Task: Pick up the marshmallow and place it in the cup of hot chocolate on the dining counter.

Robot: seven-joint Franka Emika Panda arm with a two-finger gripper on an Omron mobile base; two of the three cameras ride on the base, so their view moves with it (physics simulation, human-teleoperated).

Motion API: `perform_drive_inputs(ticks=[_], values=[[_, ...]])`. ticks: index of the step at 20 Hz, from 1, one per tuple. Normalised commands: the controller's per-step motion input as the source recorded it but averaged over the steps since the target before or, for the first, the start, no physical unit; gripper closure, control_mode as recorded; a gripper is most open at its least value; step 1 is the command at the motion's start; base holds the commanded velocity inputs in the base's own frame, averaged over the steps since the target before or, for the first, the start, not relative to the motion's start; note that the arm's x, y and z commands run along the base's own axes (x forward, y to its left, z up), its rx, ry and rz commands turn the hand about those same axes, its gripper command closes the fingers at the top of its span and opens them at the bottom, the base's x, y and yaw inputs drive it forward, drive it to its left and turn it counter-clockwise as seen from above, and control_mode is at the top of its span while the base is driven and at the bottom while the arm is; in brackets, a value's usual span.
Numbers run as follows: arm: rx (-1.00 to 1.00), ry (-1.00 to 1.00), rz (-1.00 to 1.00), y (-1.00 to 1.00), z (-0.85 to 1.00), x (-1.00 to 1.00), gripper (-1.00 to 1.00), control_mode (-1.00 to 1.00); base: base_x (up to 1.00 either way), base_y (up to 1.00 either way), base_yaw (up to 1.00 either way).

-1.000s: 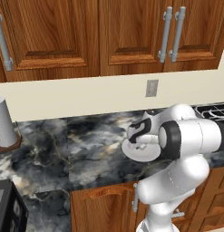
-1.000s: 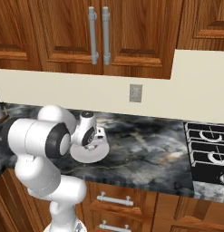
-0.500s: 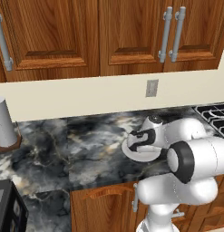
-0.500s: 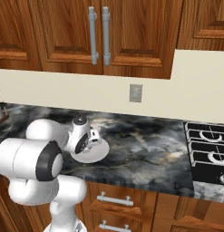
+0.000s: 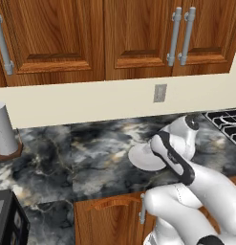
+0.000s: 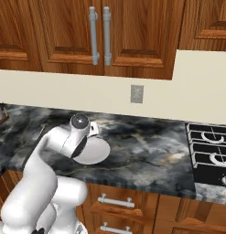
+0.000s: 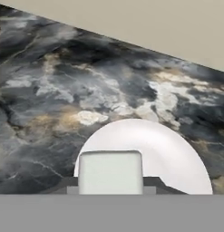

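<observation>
Black-and-grey marbled stone covers the bench (image 5: 91,158) beneath brown wooden cabinets. At the bottom centre of the hand view, the pincer (image 7: 111,183) has narrowed over the last second and is now closed on the small white soft marshmallow block (image 7: 110,172), just above the flat round white plate (image 7: 177,154). Judging by this, the grasp is made and lifting comes next. Further back, at the left edge of the left base view, stands a tall white paper-towel roll (image 5: 5,128).

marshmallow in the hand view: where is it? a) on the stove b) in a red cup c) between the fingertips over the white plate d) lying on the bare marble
c, the marshmallow sits between the hand's dark fingertips, with the white plate right behind it.
</observation>
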Motion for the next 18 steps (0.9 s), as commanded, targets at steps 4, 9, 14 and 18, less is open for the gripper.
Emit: perform_drive_inputs(ticks=[4, 9, 14, 18], values=[[0.27, -0.21, 0.22, -0.20, 0.59, -0.31, 1.00, -1.00, 0.00, 0.00, 0.00], [0.29, -0.23, 0.25, -0.21, 0.50, -0.18, 1.00, -1.00, 0.00, 0.00, 0.00], [0.25, -0.25, 0.35, -0.25, 0.39, -0.09, 1.00, -1.00, 0.00, 0.00, 0.00], [0.22, -0.19, 0.38, -0.20, 0.39, -0.10, 1.00, -1.00, 0.00, 0.00, 0.00]])
